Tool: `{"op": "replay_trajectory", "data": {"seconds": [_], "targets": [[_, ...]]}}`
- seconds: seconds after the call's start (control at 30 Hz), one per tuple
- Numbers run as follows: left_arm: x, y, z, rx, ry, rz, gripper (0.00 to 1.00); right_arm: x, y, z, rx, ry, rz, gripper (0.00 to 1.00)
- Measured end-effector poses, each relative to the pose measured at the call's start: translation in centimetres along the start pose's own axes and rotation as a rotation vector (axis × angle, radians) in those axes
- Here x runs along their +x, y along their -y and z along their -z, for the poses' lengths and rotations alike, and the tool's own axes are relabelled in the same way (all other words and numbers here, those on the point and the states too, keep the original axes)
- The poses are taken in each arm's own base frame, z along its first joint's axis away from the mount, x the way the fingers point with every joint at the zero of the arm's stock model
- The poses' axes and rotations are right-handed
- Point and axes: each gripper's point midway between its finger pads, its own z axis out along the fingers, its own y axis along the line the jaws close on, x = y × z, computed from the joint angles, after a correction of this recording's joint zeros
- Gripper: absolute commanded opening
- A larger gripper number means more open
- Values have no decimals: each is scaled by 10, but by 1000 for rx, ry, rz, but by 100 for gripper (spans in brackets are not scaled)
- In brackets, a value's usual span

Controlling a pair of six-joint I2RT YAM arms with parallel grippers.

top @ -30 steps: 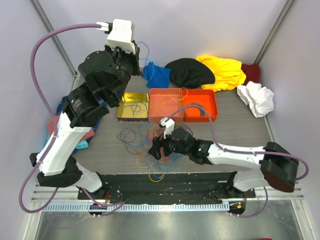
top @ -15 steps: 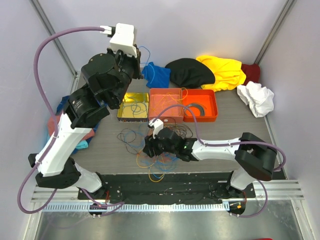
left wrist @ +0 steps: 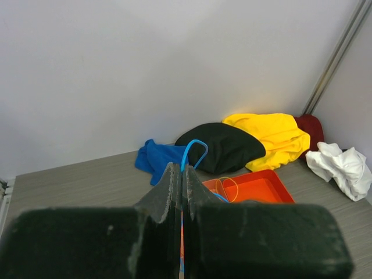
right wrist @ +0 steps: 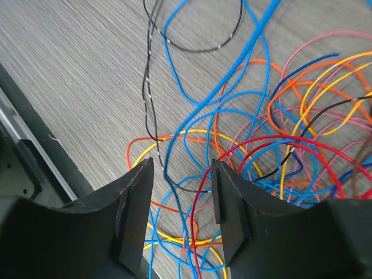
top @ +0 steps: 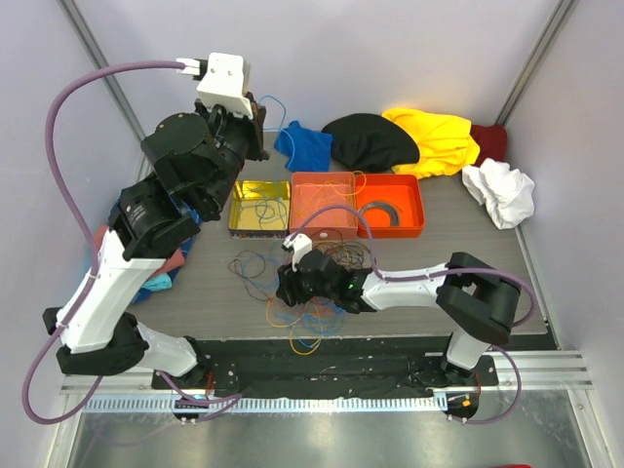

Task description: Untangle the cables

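Observation:
The cables [top: 310, 297] lie as a tangle of thin orange, yellow, red, blue and black loops on the table, near the front. My right gripper [top: 284, 289] hangs low over the tangle's left side. In the right wrist view the right gripper [right wrist: 181, 167] is open, with blue, black and red strands of the cables [right wrist: 273, 139] on the table between its fingers. My left gripper [top: 256, 119] is raised high at the back left. Seen from the left wrist, the left gripper [left wrist: 181, 170] is shut on a blue cable [left wrist: 196, 151] that loops out above its tips.
A yellow tray [top: 237, 207] with a few wires and an orange two-compartment tray [top: 419, 210] holding a grey coil [top: 382, 216] stand behind the tangle. Blue [top: 304, 146], black [top: 370, 141], yellow [top: 434, 136], dark red [top: 490, 141] and white [top: 499, 192] cloths lie along the back.
My right gripper has moved left across the tangle and its jaws have narrowed. The left arm has shifted slightly left, still holding the blue cable.

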Motion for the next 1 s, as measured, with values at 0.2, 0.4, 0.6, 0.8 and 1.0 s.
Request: {"op": "replay_trajectory", "data": {"seconds": [0.2,0.4,0.6,0.8,1.0], "targets": [[3,-3,4,0,-4,-2,0,13,3,-9,8,-40,-6,12],[16,-7,7,-10,-28,-21,0,-23,2,22,44,46,-6,7],[50,-12,13,-27,-76,-31,0,-142,-26,113,35,316,16,2],[93,-11,16,-32,-135,-8,0,-239,-43,198,70,540,43,1],[141,-3,25,19,-169,69,5,-233,-25,203,170,496,83,1]]}}
